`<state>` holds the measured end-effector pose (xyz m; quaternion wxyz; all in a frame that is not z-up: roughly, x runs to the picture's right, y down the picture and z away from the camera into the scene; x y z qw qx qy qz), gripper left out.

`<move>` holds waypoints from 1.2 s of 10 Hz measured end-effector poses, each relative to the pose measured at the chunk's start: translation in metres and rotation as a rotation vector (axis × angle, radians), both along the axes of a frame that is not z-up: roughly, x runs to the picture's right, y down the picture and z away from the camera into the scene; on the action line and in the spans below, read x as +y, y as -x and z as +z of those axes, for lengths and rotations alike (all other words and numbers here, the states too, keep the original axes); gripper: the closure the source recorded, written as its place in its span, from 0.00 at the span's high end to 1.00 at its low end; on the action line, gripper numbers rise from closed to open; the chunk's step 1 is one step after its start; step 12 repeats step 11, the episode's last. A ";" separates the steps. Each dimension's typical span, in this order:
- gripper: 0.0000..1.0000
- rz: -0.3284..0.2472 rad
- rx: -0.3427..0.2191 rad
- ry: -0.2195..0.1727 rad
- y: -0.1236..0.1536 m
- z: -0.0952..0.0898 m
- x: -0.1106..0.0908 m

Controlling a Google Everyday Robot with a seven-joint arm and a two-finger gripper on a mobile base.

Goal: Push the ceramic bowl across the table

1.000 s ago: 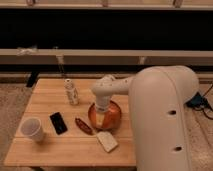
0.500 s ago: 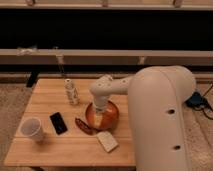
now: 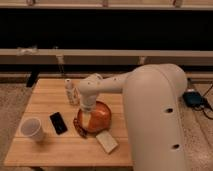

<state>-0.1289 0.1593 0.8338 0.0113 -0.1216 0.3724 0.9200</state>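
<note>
Gripper sits low over the left part of the round shallow orange-red ceramic bowl, at the end of the white arm that reaches in from the bulky white robot body on the right. Cannot tell from this view how the gripper's tip is set; it is hidden against the bowl's interior.

Bowl sits on the small light wooden plank-top table, roughly centre-right of the top, slightly toward the near edge. A dark reddish-brown elongated item lies against the bowl's left rim. A pale rectangular block lies just beside the bowl on its near side, close to the near edge.

Left of the bowl, apart from it: a black flat rectangular phone-like item. Further left, near the left edge: a white paper cup, upright. Far side of the bowl: a small pale bottle, upright, just left of the arm's wrist.
</note>
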 end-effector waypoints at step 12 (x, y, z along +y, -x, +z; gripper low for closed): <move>0.80 -0.035 -0.030 -0.074 -0.013 -0.023 -0.027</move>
